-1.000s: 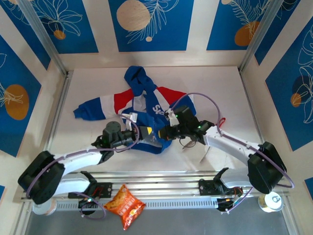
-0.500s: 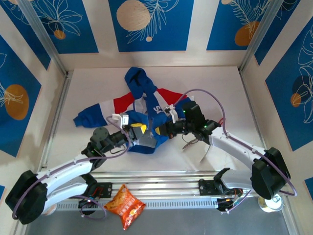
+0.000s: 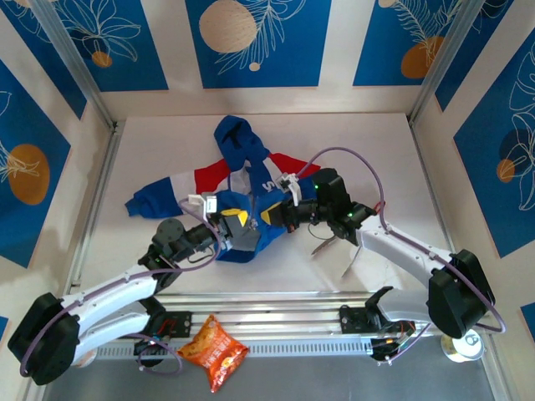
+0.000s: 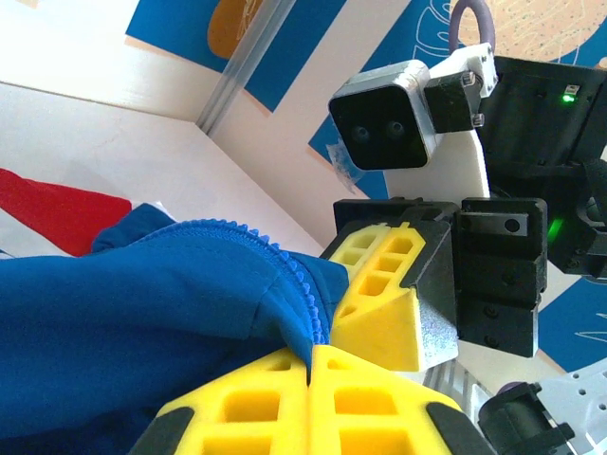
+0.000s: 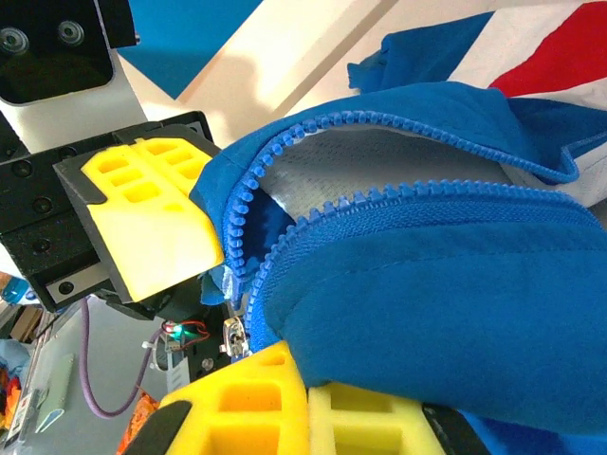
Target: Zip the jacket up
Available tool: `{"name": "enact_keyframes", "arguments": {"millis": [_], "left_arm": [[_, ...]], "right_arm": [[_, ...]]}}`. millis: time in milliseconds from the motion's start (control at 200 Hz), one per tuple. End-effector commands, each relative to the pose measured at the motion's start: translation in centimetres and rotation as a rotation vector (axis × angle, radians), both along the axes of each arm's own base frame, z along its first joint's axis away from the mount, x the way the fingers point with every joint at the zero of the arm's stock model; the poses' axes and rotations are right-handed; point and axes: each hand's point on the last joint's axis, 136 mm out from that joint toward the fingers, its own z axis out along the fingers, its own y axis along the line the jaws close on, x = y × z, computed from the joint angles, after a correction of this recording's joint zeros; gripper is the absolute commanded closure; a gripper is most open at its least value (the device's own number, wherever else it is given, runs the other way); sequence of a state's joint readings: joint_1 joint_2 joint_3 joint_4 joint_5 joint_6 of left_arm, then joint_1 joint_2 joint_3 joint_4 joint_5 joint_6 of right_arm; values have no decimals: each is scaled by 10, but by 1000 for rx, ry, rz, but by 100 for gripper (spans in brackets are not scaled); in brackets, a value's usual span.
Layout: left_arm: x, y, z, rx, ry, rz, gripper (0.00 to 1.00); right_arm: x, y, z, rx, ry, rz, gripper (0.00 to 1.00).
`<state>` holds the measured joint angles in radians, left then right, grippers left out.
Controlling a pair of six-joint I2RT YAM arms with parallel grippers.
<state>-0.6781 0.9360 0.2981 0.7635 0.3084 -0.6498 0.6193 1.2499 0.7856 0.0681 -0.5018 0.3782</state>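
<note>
The jacket (image 3: 242, 180), on the surface (image 3: 167, 142), is being pinched at its hem by the left jaws and the right jaws, between which the zipper (image 5: 398, 194) halves are best being held taut.

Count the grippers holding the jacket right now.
2. The left gripper is pinched on the jacket at its lower front zipper edge. The right gripper is clamped on the blue fabric right beside it.

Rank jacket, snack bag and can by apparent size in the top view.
Largest: jacket, by far.
Next: snack bag.
Smallest: can, though it is partly hidden, so its full size is unsure.
</note>
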Motion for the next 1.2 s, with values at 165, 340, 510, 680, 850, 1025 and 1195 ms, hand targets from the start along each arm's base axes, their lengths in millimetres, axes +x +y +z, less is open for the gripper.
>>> {"name": "enact_keyframes", "arguments": {"millis": [165,340,510,680,850,1025,1195], "left_arm": [[2,4,13,-51,-20,20,100],[2,6,7,-45,-5,25,100],[2,10,7,-43,-4,48,100],[2,17,7,-47,-9,78,100],[3,17,10,-55,-9,82,100],[2,13,9,-65,-1,61,100],[3,13,6,-68,8,61,100]], "right_arm": [[3,6,16,44,-50,23,100],[4,7,19,58,-56,24,100],[4,8,18,59,-47,30,100],[3,10,17,61,-42,34,100],[2,12,17,61,-37,39,100],[1,15,18,63,-39,45,100],[1,17,21,67,-48,48,100]]}}
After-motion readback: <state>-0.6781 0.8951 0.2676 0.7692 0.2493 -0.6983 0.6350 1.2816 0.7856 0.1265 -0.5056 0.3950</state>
